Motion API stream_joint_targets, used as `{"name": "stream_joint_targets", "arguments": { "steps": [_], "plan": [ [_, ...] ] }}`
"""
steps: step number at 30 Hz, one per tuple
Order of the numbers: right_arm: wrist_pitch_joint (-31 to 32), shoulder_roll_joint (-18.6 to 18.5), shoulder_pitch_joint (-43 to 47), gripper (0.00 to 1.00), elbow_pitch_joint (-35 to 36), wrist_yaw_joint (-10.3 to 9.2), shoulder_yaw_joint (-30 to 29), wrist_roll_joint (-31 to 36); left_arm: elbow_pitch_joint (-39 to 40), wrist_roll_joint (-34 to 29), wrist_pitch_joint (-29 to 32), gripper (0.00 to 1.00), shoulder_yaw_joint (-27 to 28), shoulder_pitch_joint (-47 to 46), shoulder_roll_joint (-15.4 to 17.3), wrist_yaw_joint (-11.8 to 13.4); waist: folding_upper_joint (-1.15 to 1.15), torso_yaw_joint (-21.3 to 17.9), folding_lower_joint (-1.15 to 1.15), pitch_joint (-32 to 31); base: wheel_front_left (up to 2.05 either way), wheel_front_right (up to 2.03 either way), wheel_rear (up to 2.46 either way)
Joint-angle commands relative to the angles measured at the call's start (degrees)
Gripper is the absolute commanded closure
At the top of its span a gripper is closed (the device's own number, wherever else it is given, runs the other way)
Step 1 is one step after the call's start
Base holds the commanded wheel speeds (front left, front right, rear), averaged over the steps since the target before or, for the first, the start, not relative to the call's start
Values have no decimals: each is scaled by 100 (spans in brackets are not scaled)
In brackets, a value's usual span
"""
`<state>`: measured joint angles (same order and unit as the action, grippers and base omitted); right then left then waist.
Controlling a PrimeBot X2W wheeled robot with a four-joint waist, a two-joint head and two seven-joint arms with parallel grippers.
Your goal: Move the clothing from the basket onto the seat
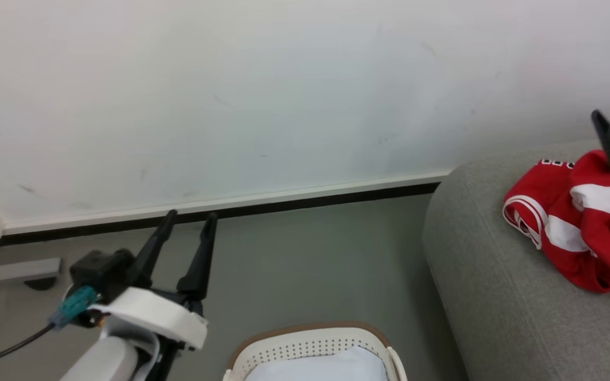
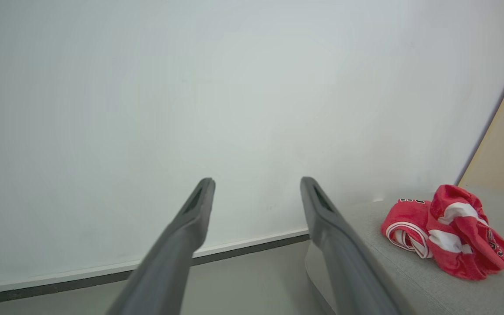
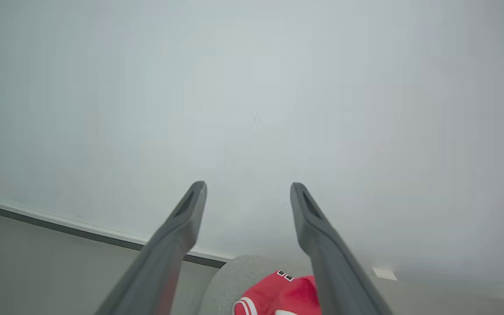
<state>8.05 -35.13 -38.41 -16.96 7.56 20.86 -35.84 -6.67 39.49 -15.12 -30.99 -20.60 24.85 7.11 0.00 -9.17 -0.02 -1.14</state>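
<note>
On the seat [image 1: 495, 296], near its rounded end, lay the clothing [image 1: 575, 222], one crumpled red-and-white heap, delivered. Right gripper [image 3: 247, 187] hung just above the heap, jaws spread, nothing held. Left gripper [image 1: 192, 214] stood over the floor [image 1: 294, 264] beside the basket [image 1: 305, 344], jaws spread, empty. Basket's visible end held a pale cloth [image 1: 331, 365], no red; the rest was cut off. Task judged largely done, perhaps wholly.

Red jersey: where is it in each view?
Head view: jersey at far right, on the sofa.
Left wrist view: lower right, on the sofa.
Right wrist view: bottom centre, partly cut off.
Shared landmark: the sofa's rounded end.
</note>
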Motion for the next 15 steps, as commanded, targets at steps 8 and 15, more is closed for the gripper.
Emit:
{"name": "stream_joint_targets", "arguments": {
  "steps": [8, 15],
  "plan": [
    [-967, 711, 1306, 0, 453, -14, -755, 947, 178, -310, -2, 0, 961, 823, -154, 131, 0, 325, 2, -151, 0, 0, 0],
    [-1838, 1859, 2615, 0, 721, -15, -1127, 1423, 262, -995, -2, 0, 1775, 1517, -591, -6, 0, 381, 2, -134, 0, 0, 0]
  ]
}}
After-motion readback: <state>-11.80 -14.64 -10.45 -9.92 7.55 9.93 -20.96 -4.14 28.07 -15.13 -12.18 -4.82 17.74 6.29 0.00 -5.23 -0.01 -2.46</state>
